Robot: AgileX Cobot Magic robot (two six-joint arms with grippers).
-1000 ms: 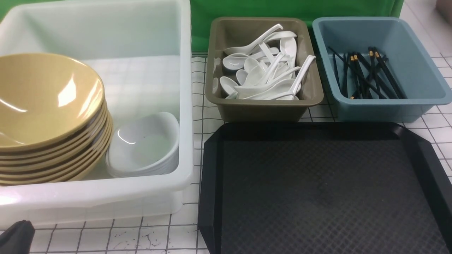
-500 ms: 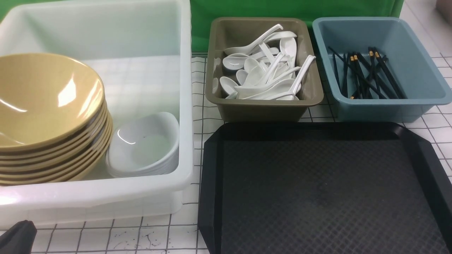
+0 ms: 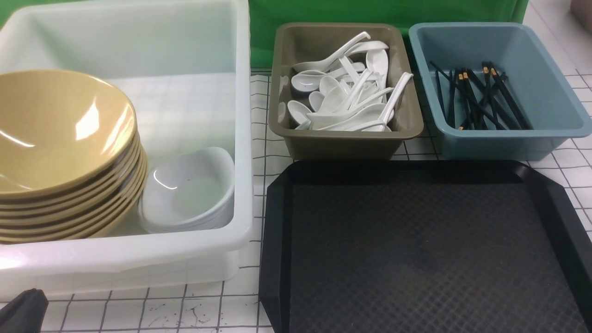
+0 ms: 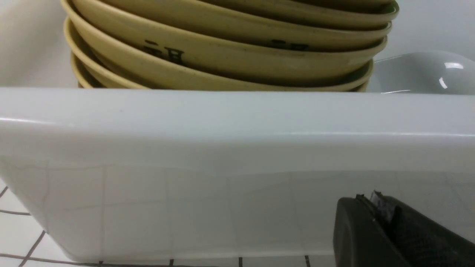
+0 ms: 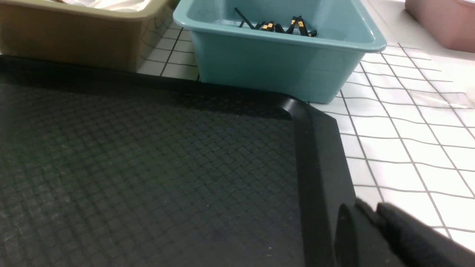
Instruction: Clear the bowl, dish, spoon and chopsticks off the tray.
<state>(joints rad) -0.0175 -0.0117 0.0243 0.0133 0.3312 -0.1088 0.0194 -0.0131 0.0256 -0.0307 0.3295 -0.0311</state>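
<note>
I see the tray (image 3: 425, 249) bare, all the tableware binned.
Its diamond-textured floor lies open up to the raised rim. Glossy bowls (image 3: 60, 152) and dishes (image 3: 187, 192) sit stacked in the white tub (image 3: 138, 261); spoons (image 3: 344, 95) and chopsticks (image 3: 476, 97) fill the far tubs. My left gripper (image 4: 386, 230) is shut; I cannot tell the opening of my right gripper (image 5: 374, 237).

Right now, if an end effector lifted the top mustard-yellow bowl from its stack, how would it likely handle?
The glossy mustard-yellow bowl probably grips slippery, given its sharp highlights. Its thin flaring rim looks stiff. Nested in the stack, it may drag the bowl beneath.
</note>
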